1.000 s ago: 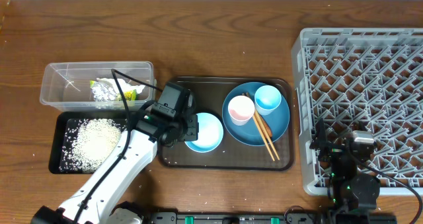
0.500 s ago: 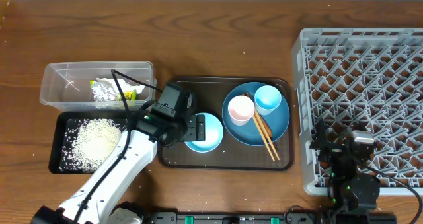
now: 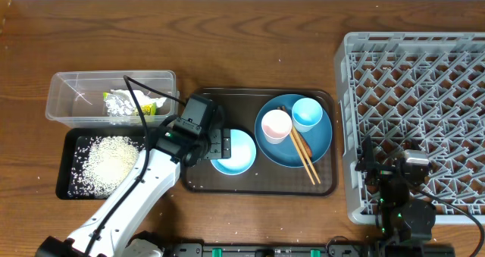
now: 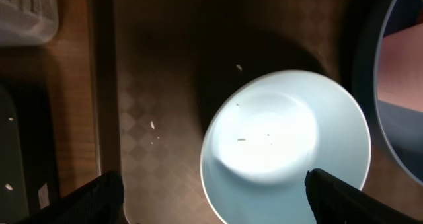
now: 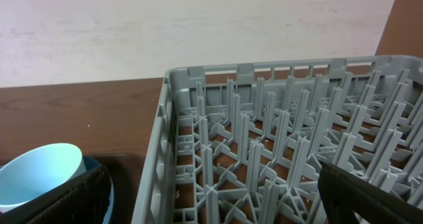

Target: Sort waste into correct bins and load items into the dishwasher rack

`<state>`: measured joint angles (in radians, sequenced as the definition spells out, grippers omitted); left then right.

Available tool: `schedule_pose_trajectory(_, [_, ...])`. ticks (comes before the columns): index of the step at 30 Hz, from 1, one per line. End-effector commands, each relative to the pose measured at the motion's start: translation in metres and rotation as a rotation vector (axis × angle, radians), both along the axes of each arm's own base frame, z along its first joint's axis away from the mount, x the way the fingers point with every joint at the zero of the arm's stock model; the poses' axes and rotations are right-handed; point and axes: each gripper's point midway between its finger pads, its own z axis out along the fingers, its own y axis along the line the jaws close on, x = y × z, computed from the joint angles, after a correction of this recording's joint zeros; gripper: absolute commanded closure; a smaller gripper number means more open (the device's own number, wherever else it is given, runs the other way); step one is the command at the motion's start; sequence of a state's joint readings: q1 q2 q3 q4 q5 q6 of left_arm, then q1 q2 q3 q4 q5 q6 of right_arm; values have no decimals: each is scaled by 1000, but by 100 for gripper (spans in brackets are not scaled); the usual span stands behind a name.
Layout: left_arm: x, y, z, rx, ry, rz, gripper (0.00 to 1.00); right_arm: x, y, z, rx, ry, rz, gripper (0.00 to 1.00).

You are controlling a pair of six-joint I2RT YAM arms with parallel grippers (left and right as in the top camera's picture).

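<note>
Left fingers (image 4: 99,194) spread since one second ago, now straddling white-blue bowl (image 4: 284,145) at brown tray (image 3: 198,177) 9 o'clock end. Bowl rigid, likely slick, breakable: pinch rim. Right fingers (image 5: 73,197) apart, at rack (image 3: 424,60) edge.

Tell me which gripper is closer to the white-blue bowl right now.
Left. The left gripper is right above the white-blue bowl on the brown tray, jaws open. The right gripper sits far off to the bowl's right, over the dishwasher rack's near corner, also open.
</note>
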<state>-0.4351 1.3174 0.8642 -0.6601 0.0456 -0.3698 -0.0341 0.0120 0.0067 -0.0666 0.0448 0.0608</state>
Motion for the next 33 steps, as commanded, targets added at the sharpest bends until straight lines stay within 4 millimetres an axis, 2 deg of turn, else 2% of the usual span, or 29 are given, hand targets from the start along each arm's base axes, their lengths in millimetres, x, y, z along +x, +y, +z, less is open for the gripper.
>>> schedule_pose_trajectory(1, [6,3,6,17,-30,12,9,0,4,0,9,-2,13,1])
schedule_pose_trajectory(6, [12,-1,9,3,-59,13,7,0,4,0,9,-2,13,1])
schedule_pose_trajectory(9, [22,-5,14,-17,-102,13,2,0,4,0,9,-3,13,1])
schedule_pose_trajectory(13, [30,-8,19,-34,-138,14,1,0,4,0,9,-2,13,1])
schedule_pose_trajectory(33, [24,-6,15,-13,-114,-4,2,0,4,0,9,-2,13,1])
